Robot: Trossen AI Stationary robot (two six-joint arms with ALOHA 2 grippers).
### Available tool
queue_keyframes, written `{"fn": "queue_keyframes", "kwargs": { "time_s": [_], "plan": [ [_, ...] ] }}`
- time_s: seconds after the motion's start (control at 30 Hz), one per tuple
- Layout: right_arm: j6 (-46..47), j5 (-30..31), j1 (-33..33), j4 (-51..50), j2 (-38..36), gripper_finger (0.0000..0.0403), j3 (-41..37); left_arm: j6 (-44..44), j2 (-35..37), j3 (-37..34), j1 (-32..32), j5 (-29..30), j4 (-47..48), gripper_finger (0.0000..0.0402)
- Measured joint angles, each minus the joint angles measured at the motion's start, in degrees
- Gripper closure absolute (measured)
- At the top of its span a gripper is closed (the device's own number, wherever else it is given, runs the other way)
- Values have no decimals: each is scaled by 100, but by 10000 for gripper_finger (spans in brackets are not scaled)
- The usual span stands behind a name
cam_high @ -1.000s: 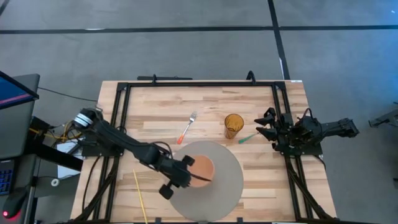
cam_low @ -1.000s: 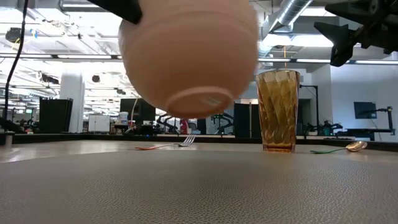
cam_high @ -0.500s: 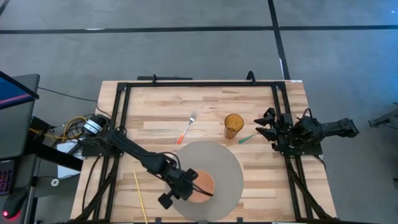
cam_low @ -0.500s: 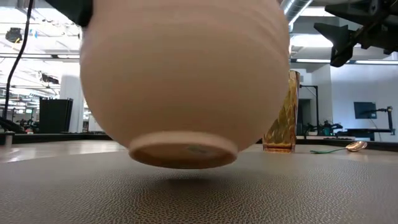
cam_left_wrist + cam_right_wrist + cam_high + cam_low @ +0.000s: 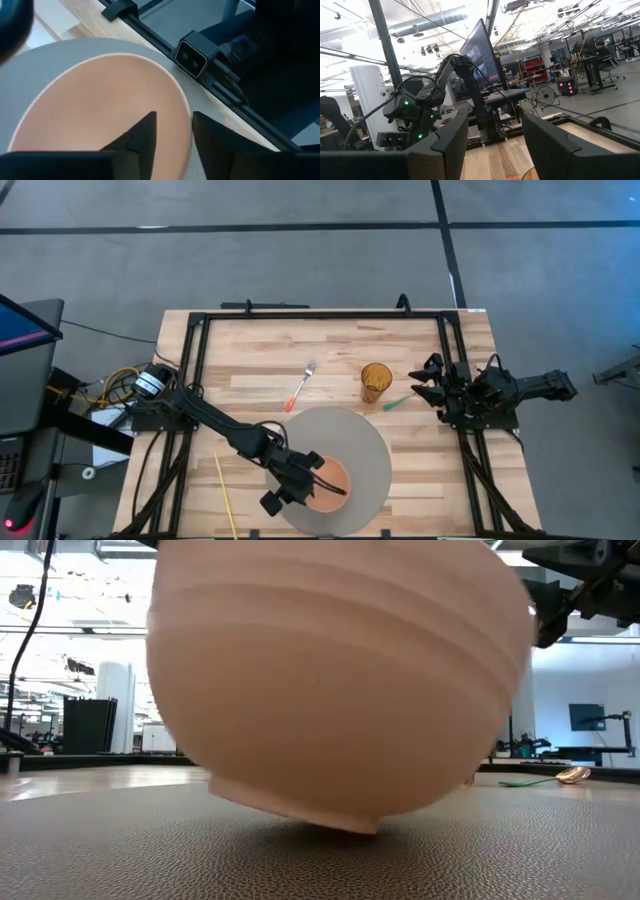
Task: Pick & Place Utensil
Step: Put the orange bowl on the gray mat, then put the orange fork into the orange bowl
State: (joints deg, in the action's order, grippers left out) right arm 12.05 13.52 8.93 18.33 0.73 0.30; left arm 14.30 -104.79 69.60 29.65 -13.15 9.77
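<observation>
A peach bowl (image 5: 323, 478) sits on the round grey mat (image 5: 360, 442) near the table's front edge. In the low view the bowl (image 5: 340, 680) is tilted, with one edge of its foot (image 5: 355, 827) on the mat. My left gripper (image 5: 175, 135) is open, one finger inside the bowl and one outside its rim. An orange-handled fork (image 5: 300, 386) lies flat on the wood behind the mat. A green-handled spoon (image 5: 398, 402) lies beside an amber cup (image 5: 376, 380). My right gripper (image 5: 425, 380) waits open at the table's right side, clear of all of these. My left gripper stands astride the bowl's rim (image 5: 189, 120), coming slanting down from the table's left. A gap shows between the inner finger (image 5: 145, 135) and the rim. The outer finger (image 5: 212, 140) lies close to the bowl's outside; I cannot tell whether it touches.
A thin yellow stick (image 5: 225, 495) lies on the wood near the front left. A black frame (image 5: 320, 316) runs around the table's edges. A camera unit (image 5: 196, 56) sits on the front rail just beyond the bowl. Bare wood lies between the fork and the left rail.
My left gripper has carried the bowl toward the table's near edge and down. The bowl hung clear above the mat a second ago and now rests on the mat by its foot, tilted.
</observation>
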Motion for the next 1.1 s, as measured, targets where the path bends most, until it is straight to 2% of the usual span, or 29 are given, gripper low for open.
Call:
{"fn": "queue_keyframes", "kwargs": {
  "time_s": [0.27,0.5,0.6,0.83,0.97,1.1],
  "plan": [
    [0,0,0,-4,0,221,0,-221,138,-2,2,26,83,217],
    [0,0,0,-2,0,221,0,-846,966,-4,28,154,261,209],
    [2,0,0,9,0,221,0,-1037,1496,-4,33,710,503,212],
    [2,0,0,13,0,221,0,-1326,2441,-42,-59,3001,1714,215],
    [2,0,0,15,0,221,0,-1887,2752,-560,-348,3470,1722,215],
    [2,0,0,17,0,221,0,-2841,2968,-1319,-797,3951,1717,215]
  ]
}}
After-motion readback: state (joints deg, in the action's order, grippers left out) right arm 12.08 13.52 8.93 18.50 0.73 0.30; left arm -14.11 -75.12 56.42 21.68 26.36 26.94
